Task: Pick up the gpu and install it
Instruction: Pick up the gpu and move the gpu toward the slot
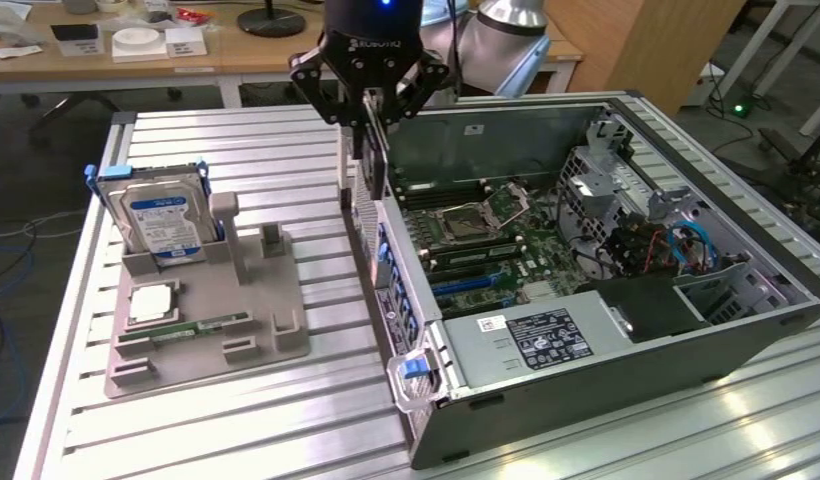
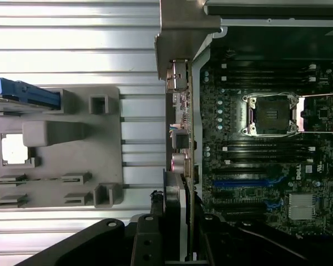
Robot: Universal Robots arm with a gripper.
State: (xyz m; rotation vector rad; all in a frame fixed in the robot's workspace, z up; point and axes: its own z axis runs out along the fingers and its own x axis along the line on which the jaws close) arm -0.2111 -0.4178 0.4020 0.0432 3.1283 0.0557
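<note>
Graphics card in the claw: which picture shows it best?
The wrist view: the graphics card runs close up, edge-on, with its metal bracket and sockets plain. The exterior view shows it as a thin dark strip hanging from the gripper, which is shut on it.

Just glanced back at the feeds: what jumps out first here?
The pincer grips the gpu edge-on, hanging along the edge of the open computer case. On the exterior view's left, a hard drive stands upright in a grey fixture.
</note>
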